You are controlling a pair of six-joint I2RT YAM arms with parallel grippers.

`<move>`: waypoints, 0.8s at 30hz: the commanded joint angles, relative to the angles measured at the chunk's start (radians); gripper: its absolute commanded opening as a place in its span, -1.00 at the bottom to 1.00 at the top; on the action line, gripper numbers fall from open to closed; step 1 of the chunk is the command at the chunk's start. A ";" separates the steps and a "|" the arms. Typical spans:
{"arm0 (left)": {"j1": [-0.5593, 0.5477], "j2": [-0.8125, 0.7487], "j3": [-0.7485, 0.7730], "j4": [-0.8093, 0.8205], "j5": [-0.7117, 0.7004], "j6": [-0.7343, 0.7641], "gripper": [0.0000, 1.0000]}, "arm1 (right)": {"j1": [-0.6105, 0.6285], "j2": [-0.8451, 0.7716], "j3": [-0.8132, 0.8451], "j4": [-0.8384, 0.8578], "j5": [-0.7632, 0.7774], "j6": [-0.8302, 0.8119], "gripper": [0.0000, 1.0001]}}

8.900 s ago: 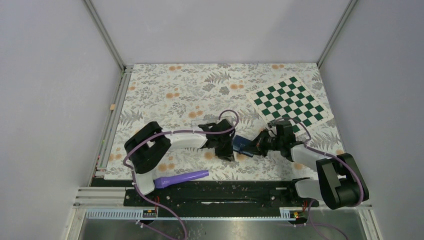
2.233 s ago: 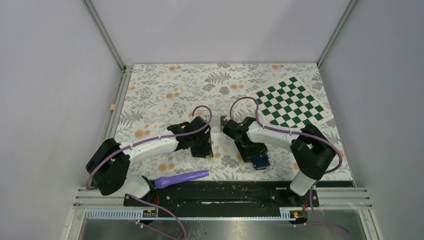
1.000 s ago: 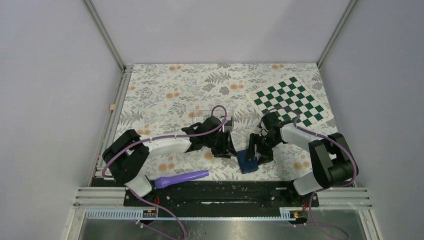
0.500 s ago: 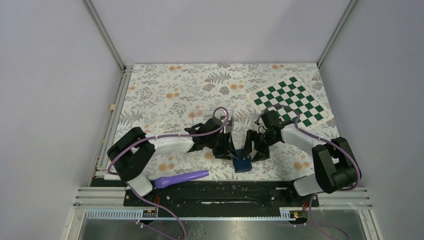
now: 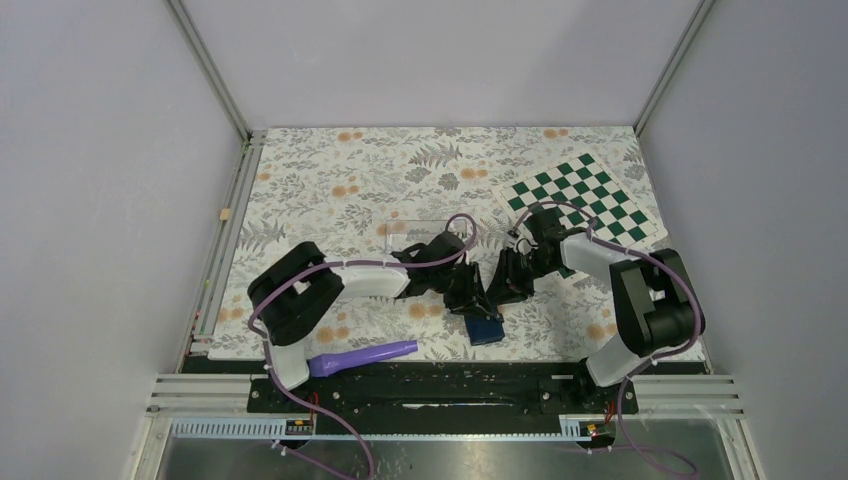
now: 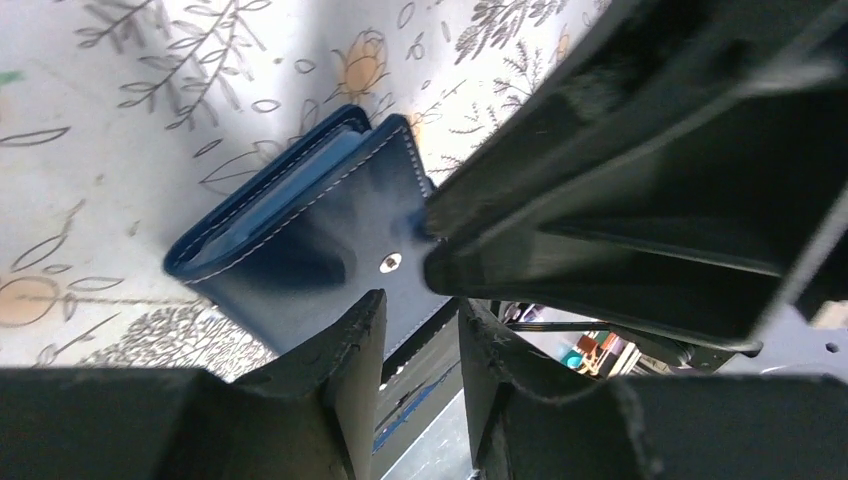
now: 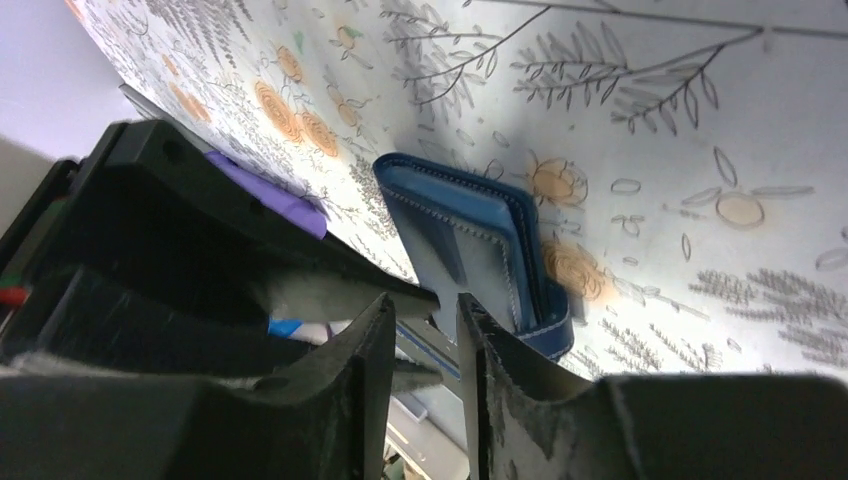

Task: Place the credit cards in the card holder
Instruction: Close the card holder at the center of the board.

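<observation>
1. Both arms reach in to the middle of the floral cloth (image 5: 330,190), and their grippers meet nose to nose over the card holder (image 5: 486,328).
2. One navy wallet, the card holder, lies near the front edge of the cloth, just below the two grippers. It is folded over, showing a snap stud and a lighter blue lining at its open edge.
3. Left gripper (image 6: 420,335): its jaws stand close together with the card holder beyond their tips and nothing in the narrow gap. They do not pinch it.
4. Right gripper (image 7: 425,330): its jaws are also nearly together, with the card holder's near edge running into the gap. I cannot tell whether it is a firm grip.
5. One purple tube-shaped thing (image 5: 365,357) lies at the front edge, left of the card holder and apart from it.
6. One clear plastic box (image 5: 420,232) sits just behind the left gripper.
7. One green-and-white checkered board (image 5: 585,205) lies at the back right.
</observation>
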 commanded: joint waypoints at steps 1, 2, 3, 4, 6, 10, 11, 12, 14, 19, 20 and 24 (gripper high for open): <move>-0.017 0.026 0.052 0.070 0.028 -0.024 -0.34 | 0.000 0.095 0.027 0.055 -0.097 -0.018 -0.32; -0.019 0.034 0.055 0.077 0.026 -0.032 -0.35 | 0.000 0.107 0.024 0.056 -0.093 -0.022 -0.33; -0.025 0.040 0.057 0.084 0.025 -0.038 -0.35 | 0.000 0.118 0.021 0.056 -0.085 -0.023 -0.34; -0.027 0.044 0.058 0.089 0.022 -0.044 -0.34 | 0.000 0.125 0.015 0.061 -0.078 -0.023 -0.35; -0.033 0.052 0.062 0.089 0.009 -0.051 -0.34 | 0.000 0.135 0.000 0.065 -0.064 -0.022 -0.36; -0.039 0.060 0.065 0.071 -0.027 -0.056 -0.38 | 0.000 0.151 -0.019 0.068 -0.051 -0.027 -0.38; -0.039 0.062 0.067 0.060 -0.034 -0.056 -0.40 | 0.000 0.151 -0.026 0.069 -0.048 -0.027 -0.39; -0.039 0.065 0.067 0.054 -0.041 -0.055 -0.43 | 0.000 0.151 -0.031 0.070 -0.043 -0.028 -0.39; -0.039 0.071 0.068 0.057 -0.046 -0.057 -0.50 | 0.000 0.151 -0.035 0.072 -0.043 -0.026 -0.39; -0.039 0.073 0.068 0.070 -0.062 -0.067 -0.63 | 0.000 0.153 -0.036 0.074 -0.046 -0.025 -0.40; -0.039 0.077 0.070 0.071 -0.065 -0.069 -0.66 | 0.001 0.153 -0.035 0.074 -0.045 -0.024 -0.40; -0.039 0.084 0.075 0.068 -0.068 -0.071 -0.90 | 0.001 0.153 -0.031 0.069 -0.046 -0.023 -0.40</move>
